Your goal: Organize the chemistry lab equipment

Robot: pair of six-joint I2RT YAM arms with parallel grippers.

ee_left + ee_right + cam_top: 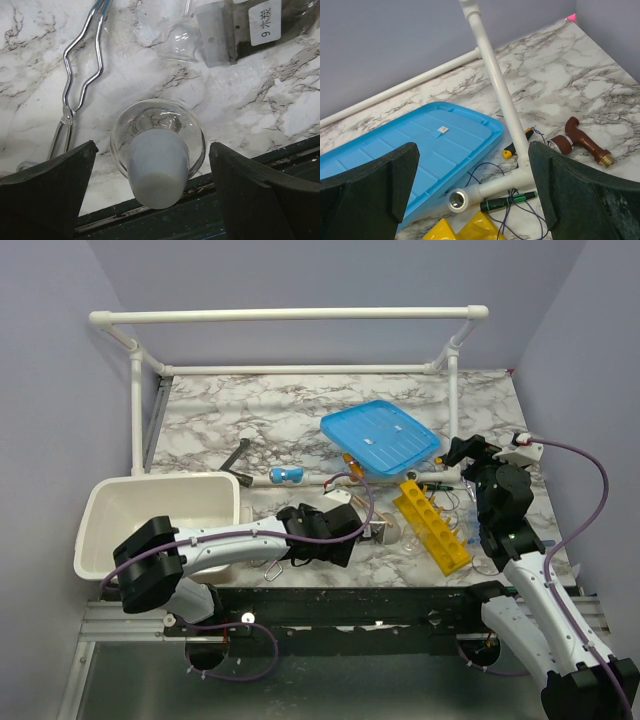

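A clear glass flask with a white stopper stands at the table's near edge, between the open fingers of my left gripper, which do not touch it. Metal scissor tongs lie to its left. A small clear funnel lies beyond it. The yellow holed test-tube rack lies right of my left gripper. My right gripper is open and empty, held above the table near the rack's far end; in the top view it is by the blue lid.
The white tub sits front left. The blue lid leans on small items behind the rack. A white pipe frame crosses the back. A labelled plastic bag of dark material, a black-green pen, purple wire and a brown fitting lie nearby.
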